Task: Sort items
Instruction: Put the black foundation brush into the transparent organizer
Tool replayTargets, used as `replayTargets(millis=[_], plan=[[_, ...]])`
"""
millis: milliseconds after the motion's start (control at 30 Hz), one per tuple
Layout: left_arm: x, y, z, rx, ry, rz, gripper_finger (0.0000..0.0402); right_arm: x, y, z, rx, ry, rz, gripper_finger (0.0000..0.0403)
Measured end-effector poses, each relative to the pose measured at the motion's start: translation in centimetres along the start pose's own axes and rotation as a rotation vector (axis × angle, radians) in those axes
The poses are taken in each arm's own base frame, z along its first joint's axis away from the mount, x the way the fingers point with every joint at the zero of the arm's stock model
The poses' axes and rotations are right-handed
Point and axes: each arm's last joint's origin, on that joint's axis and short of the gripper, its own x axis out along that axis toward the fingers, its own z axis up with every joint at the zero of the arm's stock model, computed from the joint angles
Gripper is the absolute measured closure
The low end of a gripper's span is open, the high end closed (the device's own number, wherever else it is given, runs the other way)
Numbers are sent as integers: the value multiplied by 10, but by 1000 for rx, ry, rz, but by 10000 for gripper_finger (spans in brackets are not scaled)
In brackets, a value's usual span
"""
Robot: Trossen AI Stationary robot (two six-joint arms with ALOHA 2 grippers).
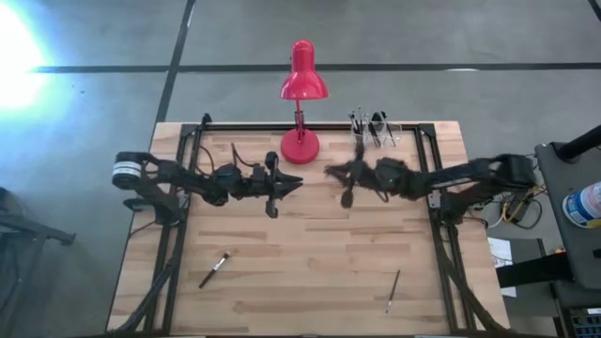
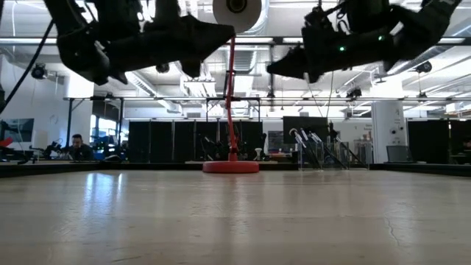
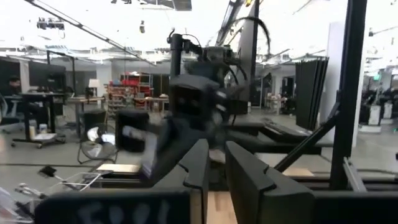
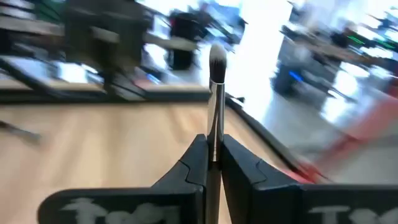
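1. The right gripper (image 4: 213,163) has its jaws clamped on a brush (image 4: 217,93), which stands up between the fingers with its silvery ferrule and bristle tip pointing away from the wrist. In the high view this gripper (image 1: 344,178) hangs above the middle of the table (image 1: 310,272), just to the right of the red desk lamp (image 1: 302,83).
2. The left gripper (image 3: 214,163) faces it from the other side of the lamp base, with its jaws a small gap apart and nothing between them. It appears to have just passed the brush over, though the blurred wrist view makes that only a guess.
3. Other items are well apart from both arms: one brush (image 1: 214,269) lies near the front left of the table, another (image 1: 392,291) near the front right, and several stand in a clear holder (image 1: 376,129) at the back right.
4. If this was a handover, the right arm should carry the brush to the clear holder at the back right.
5. The right jaws should let go only once the brush is in the holder, since a thin brush slips easily.
6. Both arms should stay clear of the lamp stem, which stands just behind them.
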Motion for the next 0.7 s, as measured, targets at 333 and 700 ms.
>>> replayTargets(millis=[333,700], plan=[[-19,-2,6,56,-2,5,351,-66,-86,22,-32,288,-581,385],[-19,-2,5,55,5,5,351,-90,-173,-11,92,419,-778,385]])
